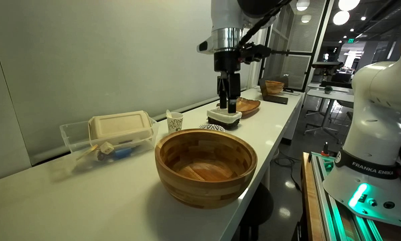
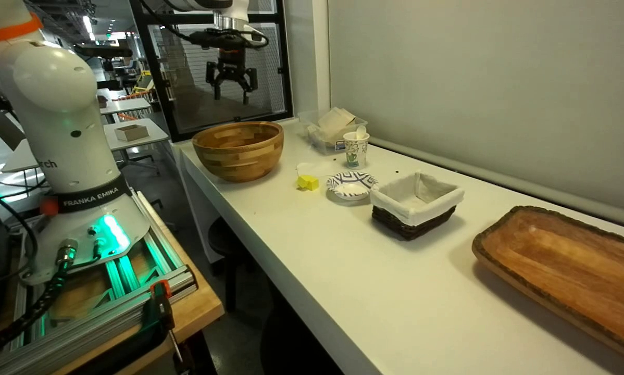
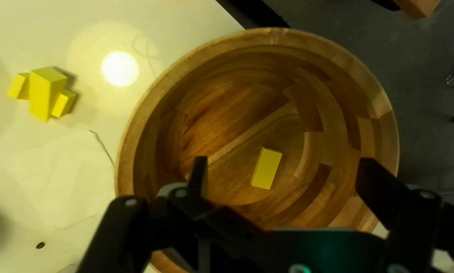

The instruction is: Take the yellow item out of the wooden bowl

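Observation:
The wooden bowl stands on the white table in both exterior views (image 1: 205,189) (image 2: 239,162) and fills the middle of the wrist view (image 3: 337,113). The yellow item, a small rectangular block (image 3: 266,168), lies on the bowl's floor, right of and below the floor's middle in the wrist view. The bowl's wall hides it in both exterior views. My gripper is open and empty, pointing down high above the bowl, in both exterior views (image 1: 227,106) (image 2: 232,98). In the wrist view its fingers (image 3: 283,167) stand wide apart with the block below, between them, nearer the left finger.
More yellow blocks (image 2: 307,182) (image 3: 45,91) sit on the table beside the bowl. A patterned bowl (image 2: 352,185), a cloth-lined basket (image 2: 416,200), a wooden tray (image 2: 567,260), a paper cup (image 2: 356,150) and a clear container (image 1: 110,140) stand along the table. The bowl is near the table's edge.

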You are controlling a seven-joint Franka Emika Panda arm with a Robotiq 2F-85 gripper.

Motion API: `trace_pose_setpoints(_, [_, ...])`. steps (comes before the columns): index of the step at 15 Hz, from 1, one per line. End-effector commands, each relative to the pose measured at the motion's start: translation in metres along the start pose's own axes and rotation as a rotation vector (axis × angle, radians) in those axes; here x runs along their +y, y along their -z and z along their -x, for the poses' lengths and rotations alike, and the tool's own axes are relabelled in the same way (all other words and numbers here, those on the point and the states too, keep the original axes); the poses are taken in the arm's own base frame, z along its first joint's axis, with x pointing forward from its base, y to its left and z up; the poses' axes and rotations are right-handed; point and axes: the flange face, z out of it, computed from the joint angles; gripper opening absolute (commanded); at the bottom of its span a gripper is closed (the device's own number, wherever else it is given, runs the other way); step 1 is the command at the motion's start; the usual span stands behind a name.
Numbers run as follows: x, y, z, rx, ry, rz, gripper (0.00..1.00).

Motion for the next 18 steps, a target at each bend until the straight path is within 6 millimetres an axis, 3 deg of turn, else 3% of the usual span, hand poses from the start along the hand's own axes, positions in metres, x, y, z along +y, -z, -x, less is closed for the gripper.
trace_pose_setpoints(1, [-0.010, -0.038, -0.013, 0.034, 0.031, -0.054, 1.00])
trace_pose_setpoints(2, [-0.004, -0.019, -0.007, 0.022, 0.007, -0.030, 1.00])
trace_pose_setpoints(4, [-0.004, -0.027, -0.010, 0.013, 0.013, -0.033, 1.00])
trace_pose_setpoints(8, [-0.002, -0.022, -0.014, 0.024, -0.009, 0.035, 1.00])
trace_pose_setpoints(13, [-0.031, -0.033, -0.043, 0.086, 0.036, 0.103, 1.00])
trace_pose_setpoints(18, [-0.057, -0.060, -0.056, 0.122, 0.026, 0.161, 1.00])
